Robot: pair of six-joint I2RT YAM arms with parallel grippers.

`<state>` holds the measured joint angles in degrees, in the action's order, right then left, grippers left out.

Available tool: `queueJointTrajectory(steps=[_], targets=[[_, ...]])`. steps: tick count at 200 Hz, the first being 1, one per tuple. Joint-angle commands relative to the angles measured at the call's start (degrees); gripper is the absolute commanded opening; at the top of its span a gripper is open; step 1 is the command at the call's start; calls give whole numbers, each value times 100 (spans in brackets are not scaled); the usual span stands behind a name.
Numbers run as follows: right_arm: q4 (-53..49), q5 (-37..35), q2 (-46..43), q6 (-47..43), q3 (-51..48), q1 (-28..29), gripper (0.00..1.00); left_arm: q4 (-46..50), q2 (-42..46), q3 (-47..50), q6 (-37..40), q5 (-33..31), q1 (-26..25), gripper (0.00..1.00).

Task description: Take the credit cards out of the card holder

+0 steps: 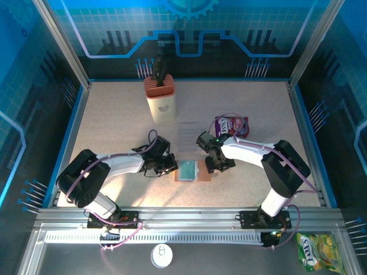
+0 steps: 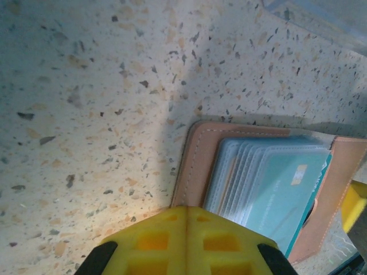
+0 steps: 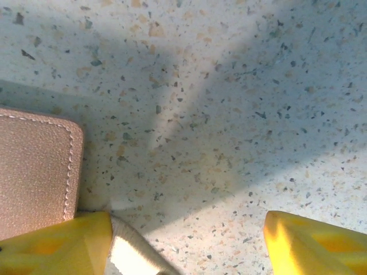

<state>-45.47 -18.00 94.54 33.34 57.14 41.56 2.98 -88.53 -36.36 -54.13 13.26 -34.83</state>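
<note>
The brown card holder (image 1: 205,173) lies open on the table between my two grippers. A teal credit card (image 1: 187,170) sits in its clear pockets. In the left wrist view the holder's leather flap (image 2: 192,166) frames a fan of clear sleeves, with the teal card (image 2: 284,197) in the nearest one. My left gripper (image 2: 186,209) is shut, its tips right at the flap's left edge, holding nothing. My right gripper (image 3: 188,229) is open over bare table beside the holder's other flap (image 3: 31,166); its left finger (image 3: 57,243) is at that flap's corner.
A knife block (image 1: 160,100) stands at the back of the table. A purple snack packet (image 1: 232,124) lies behind the right arm. A yellow packet (image 1: 314,250) and a white round lid (image 1: 162,255) lie off the table in front of it.
</note>
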Motion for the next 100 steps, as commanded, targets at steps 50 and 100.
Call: queueJointTrajectory(steps=[50, 100], targets=[[-935, 32, -1245, 120, 816, 445, 70, 196, 7, 305, -129, 9, -179, 0], [51, 1051, -1286, 525, 778, 1052, 63, 128, 120, 366, -230, -87, -303, 0]])
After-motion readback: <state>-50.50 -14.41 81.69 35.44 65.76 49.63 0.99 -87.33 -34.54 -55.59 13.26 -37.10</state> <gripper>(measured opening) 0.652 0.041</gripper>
